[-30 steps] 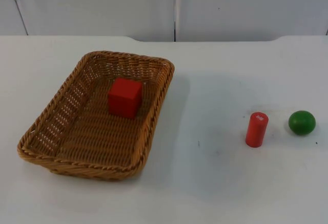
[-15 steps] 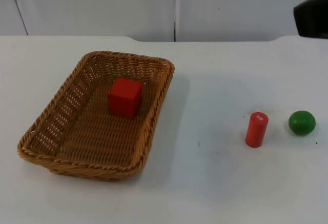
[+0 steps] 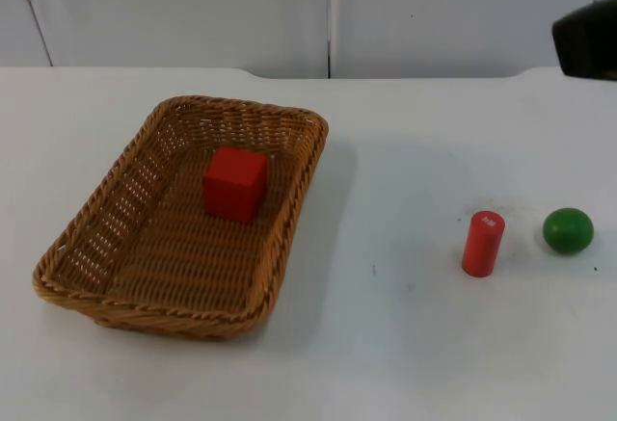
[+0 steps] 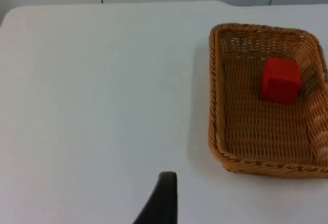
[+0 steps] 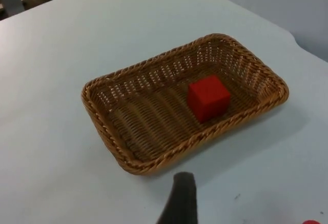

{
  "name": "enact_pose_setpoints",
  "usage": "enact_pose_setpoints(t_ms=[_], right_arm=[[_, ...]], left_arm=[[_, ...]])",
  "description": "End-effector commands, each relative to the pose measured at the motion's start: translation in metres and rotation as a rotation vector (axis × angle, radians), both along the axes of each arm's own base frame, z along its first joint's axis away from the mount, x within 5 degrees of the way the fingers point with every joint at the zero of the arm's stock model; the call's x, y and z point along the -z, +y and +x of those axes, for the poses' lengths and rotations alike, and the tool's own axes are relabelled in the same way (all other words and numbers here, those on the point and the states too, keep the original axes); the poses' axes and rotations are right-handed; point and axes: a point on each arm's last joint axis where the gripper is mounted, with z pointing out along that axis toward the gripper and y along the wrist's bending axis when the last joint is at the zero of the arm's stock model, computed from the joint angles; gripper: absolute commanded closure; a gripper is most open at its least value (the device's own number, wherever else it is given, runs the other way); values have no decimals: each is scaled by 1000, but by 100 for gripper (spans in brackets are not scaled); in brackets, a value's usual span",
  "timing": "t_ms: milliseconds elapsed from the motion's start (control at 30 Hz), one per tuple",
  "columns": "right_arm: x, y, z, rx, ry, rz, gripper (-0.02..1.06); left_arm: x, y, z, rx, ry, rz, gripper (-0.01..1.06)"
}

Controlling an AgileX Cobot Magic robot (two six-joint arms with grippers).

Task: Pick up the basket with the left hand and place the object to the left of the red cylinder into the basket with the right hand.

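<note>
change: right arm [image 3: 588, 38] barely creeps further in, far right
basket [image 3: 145, 276]: woven wicker, rectangular, holds red cube [image 3: 234, 183]
red cylinder [image 3: 482, 244]: smooth, upright, green ball [image 3: 567, 230] to its right
claws: can't tell either one's opening

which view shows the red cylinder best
The top view: the red cylinder stands upright and whole on the table, beside the green ball. The right wrist view catches just a red sliver of it.
</note>
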Motion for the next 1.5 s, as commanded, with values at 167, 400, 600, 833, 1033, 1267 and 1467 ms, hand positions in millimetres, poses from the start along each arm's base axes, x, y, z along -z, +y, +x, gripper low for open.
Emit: enact_pose_setpoints(t_ms=[167, 400, 600, 833, 1033, 1267, 1467], right_arm=[[-6, -14, -13, 14, -74, 53, 36], [-25, -35, -38, 2, -149, 121, 36], [-30, -52, -60, -26, -174, 105, 36], [-31, -76, -81, 29, -152, 100, 36], [-26, -93, -94, 74, -122, 61, 36], [-22, -109, -112, 80, -136, 63, 36], [-16, -120, -120, 121, -101, 63, 36]], left_arm=[[7, 4, -17, -33, -65, 9, 21], [19, 4, -19, -30, 11, 12, 21], [20, 3, -18, -27, 7, 6, 21], [20, 3, -18, -27, 7, 6, 21], [20, 3, -18, -27, 6, 6, 20], [20, 3, -18, -25, 6, 6, 0], [20, 3, -18, -25, 6, 6, 0]])
